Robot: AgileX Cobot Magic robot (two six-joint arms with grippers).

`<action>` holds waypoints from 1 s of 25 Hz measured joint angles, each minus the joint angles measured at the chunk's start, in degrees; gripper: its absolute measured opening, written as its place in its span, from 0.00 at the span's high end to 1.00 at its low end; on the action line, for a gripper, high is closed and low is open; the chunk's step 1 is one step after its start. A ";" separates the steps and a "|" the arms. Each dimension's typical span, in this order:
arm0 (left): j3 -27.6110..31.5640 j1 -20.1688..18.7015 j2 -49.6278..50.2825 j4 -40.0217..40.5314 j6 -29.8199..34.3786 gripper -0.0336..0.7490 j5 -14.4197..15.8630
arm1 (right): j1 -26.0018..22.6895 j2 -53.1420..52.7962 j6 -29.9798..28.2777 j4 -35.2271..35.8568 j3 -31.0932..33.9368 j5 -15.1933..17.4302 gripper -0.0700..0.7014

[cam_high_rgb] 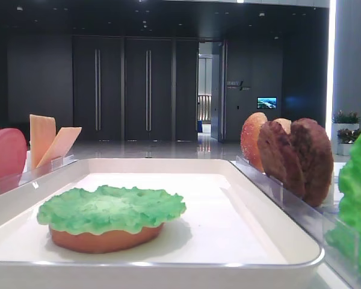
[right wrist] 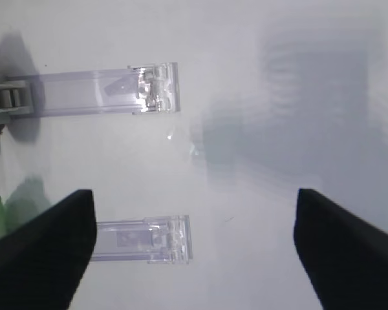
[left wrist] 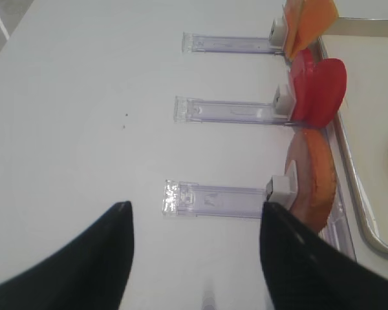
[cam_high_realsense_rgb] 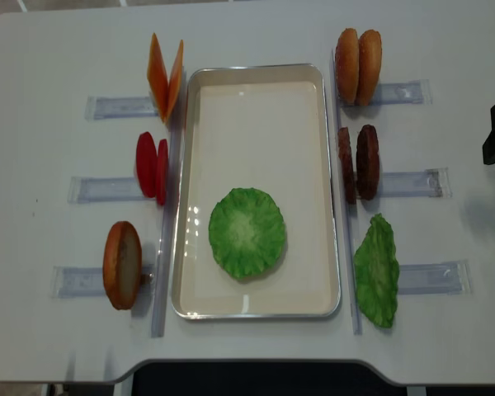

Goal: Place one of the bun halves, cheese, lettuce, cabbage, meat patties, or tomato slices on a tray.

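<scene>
On the white tray [cam_high_realsense_rgb: 190, 198], toward its near end, I see a lettuce leaf [cam_high_realsense_rgb: 247, 232] lying flat on top of a bun half [cam_high_rgb: 105, 238] (the bun shows only in the low front view, as a tan edge under the ruffled green). The rest of the tray floor is bare.

Left of the tray, clear plastic holders [cam_high_realsense_rgb: 120, 107] on the desk [cam_high_realsense_rgb: 49, 165] carry two cheese slices [cam_high_realsense_rgb: 165, 77] leaning in a V, two tomato slices [cam_high_realsense_rgb: 152, 166] standing on edge, and one more bun half [cam_high_realsense_rgb: 122, 264] upright. Right of the tray stand two bun halves [cam_high_realsense_rgb: 358, 66], two meat patties [cam_high_realsense_rgb: 358, 162], and a second lettuce leaf [cam_high_realsense_rgb: 376, 271] propped in its holder.

My right claw [right wrist: 194, 248] is released, jaws spread wide with nothing between them, hanging over bare desk beside two holder ends [right wrist: 155, 89]. My left claw [left wrist: 194, 255] is also spread and grasping nothing, hovering at the desk's near left corner, well short of the upright bun half.
</scene>
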 joint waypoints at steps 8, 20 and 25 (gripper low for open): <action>0.00 0.00 0.00 0.00 0.00 0.36 0.00 | -0.15 -14.98 1.48 -1.74 9.45 0.04 0.15; 0.00 0.00 0.00 0.04 0.00 0.36 0.00 | -0.15 -52.48 2.46 -4.24 22.09 2.37 0.15; 0.00 0.00 0.00 0.04 0.00 0.36 0.00 | -0.15 -60.61 2.63 -4.34 25.01 3.74 0.15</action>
